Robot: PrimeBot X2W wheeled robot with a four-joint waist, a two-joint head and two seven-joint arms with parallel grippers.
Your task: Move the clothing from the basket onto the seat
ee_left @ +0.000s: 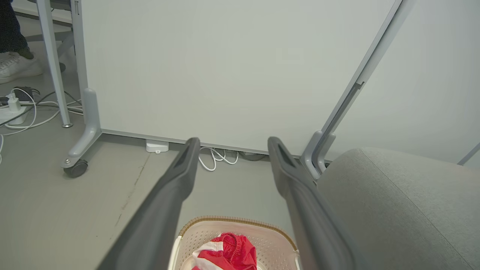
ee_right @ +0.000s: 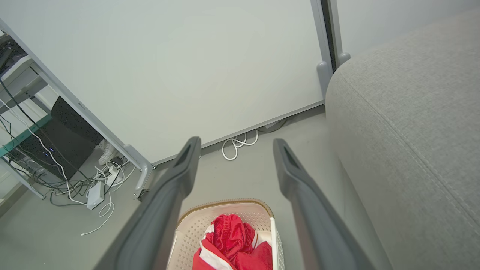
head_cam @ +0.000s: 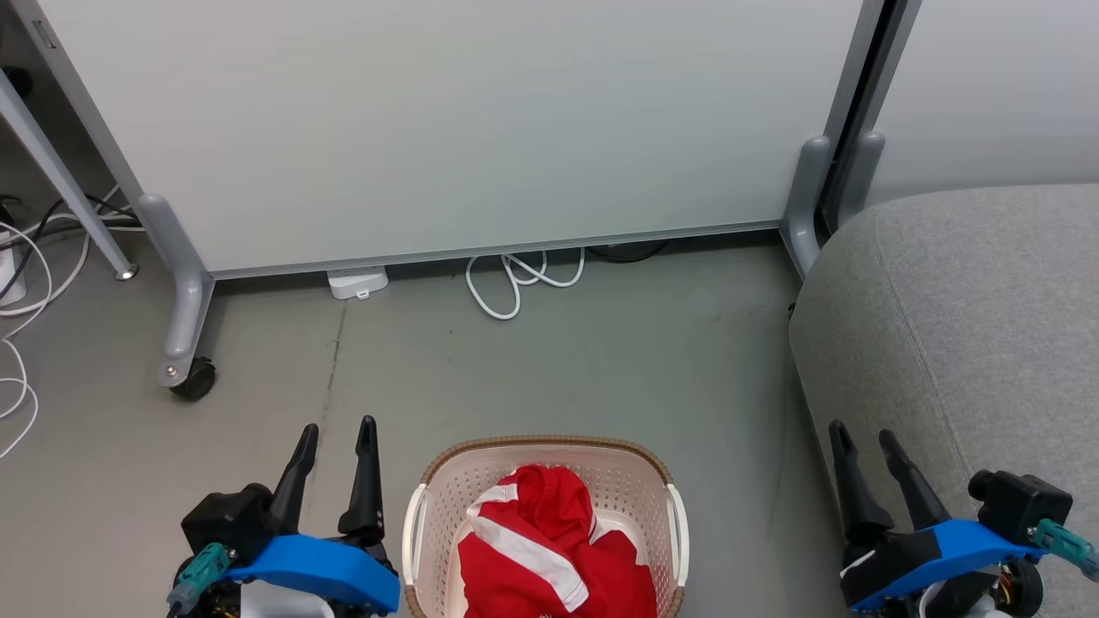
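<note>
Left claw [head_cam: 339, 423], right claw [head_cam: 861, 429]: wide apart, empty.

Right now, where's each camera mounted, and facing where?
Head view: head-mounted, facing forward-down at grey floor; left gripper, right gripper open at bottom corners.
Left wrist view: left wrist, along its dark fingers toward white partition panel.
Right wrist view: right wrist, along its fingers, beside light-grey fabric seat.
All share: oval cream plastic basket of red striped clothing.
</note>
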